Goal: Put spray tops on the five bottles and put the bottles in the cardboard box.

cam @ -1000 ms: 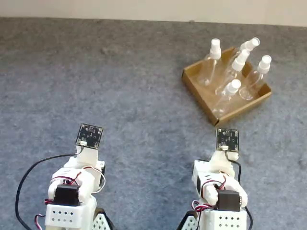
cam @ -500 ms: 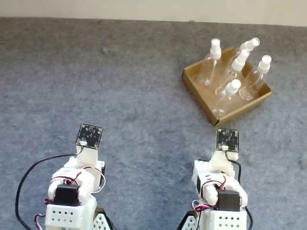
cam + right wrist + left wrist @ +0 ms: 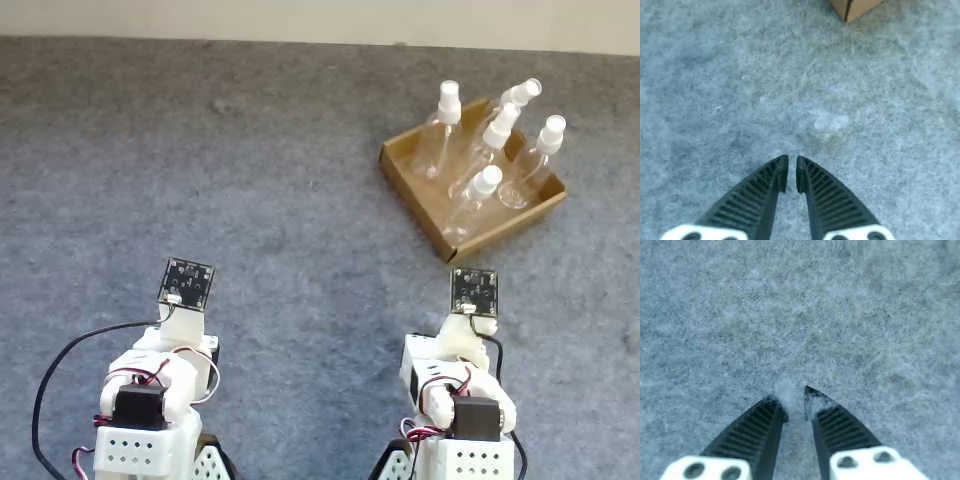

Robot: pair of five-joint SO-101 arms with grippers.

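The cardboard box (image 3: 505,230) sits at the far right of the grey felt table, and several clear bottles (image 3: 437,140) with white spray tops (image 3: 449,98) stand or lean inside it. One bottle (image 3: 470,205) lies tilted near the box's front corner. Both arms are folded back at the near edge, the right one just short of the box. My left gripper (image 3: 792,399) hangs just above bare felt with its jaws nearly together and nothing between them. Over the felt, my right gripper (image 3: 792,167) is shut and empty, and a corner of the box (image 3: 852,7) shows ahead of it.
The left arm (image 3: 160,390) and the right arm (image 3: 455,385) stand side by side at the table's near edge. Grey felt (image 3: 250,180) stretches between them and the box. A pale wall runs along the table's far edge.
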